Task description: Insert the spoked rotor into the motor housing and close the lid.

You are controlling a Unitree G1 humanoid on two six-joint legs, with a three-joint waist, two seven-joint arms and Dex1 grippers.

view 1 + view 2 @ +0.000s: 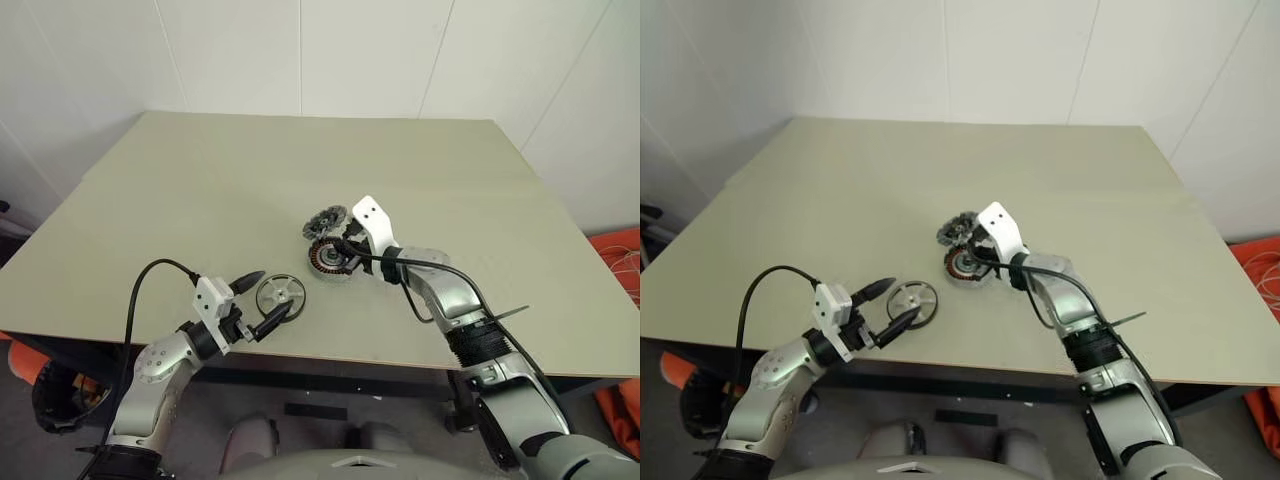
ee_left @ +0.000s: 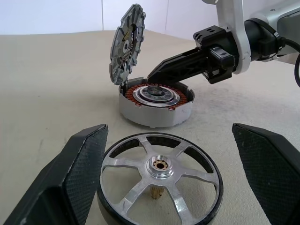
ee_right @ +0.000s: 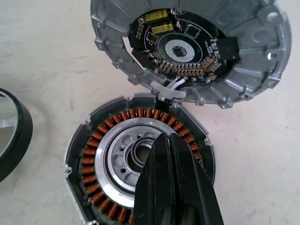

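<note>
The left gripper (image 2: 159, 178) holds its jaws wide around the spoked rotor (image 2: 159, 180) lying flat on the desk (image 1: 200, 190), ready to grasp, while the right gripper (image 3: 171, 187), jaws shut and empty, hovers over the motor housing (image 3: 138, 161), whose lid (image 3: 192, 51) stands hinged open just beyond them.

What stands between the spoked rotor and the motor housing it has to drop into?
The right gripper: its shut fingers reach in over the motor housing, just above the open centre. The lid is tipped up at the far edge, so it does not cover the opening. The spoked rotor lies flat between the open left gripper fingers; bare table separates it from the housing.
</note>
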